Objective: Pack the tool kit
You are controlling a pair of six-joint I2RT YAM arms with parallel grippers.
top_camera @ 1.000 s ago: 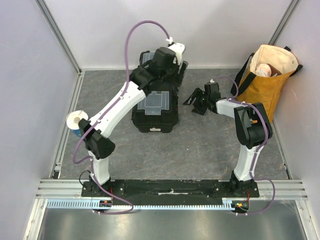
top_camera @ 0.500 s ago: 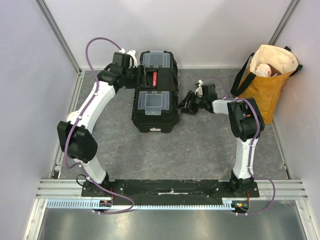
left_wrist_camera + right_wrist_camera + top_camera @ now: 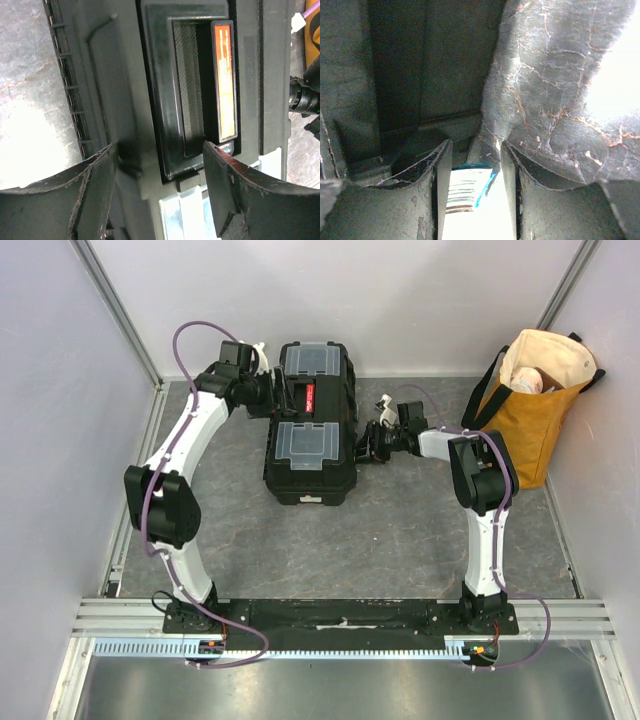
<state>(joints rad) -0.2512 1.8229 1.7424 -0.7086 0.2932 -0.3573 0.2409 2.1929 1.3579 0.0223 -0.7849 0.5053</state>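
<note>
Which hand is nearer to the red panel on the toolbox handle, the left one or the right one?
Left. The left hand is just beside the red panel, at the toolbox left side; the right hand is at its right side.

**Both arms repositioned at the toolbox**

Left arm: one second ago it reached across the far half of the toolbox [image 3: 310,465], with its wrist above the lid. It has since swung clear to the toolbox's left side. The left pincer [image 3: 272,395] now points in toward the red handle panel [image 3: 310,397], jaws apart. The elbow has shifted leftward.

Right arm: the right pincer [image 3: 362,450] previously stood well apart from the toolbox with its jaws spread wide. It has advanced leftward in two steps and now sits against the toolbox's right side, jaws narrower. The elbow has followed it left.
</note>
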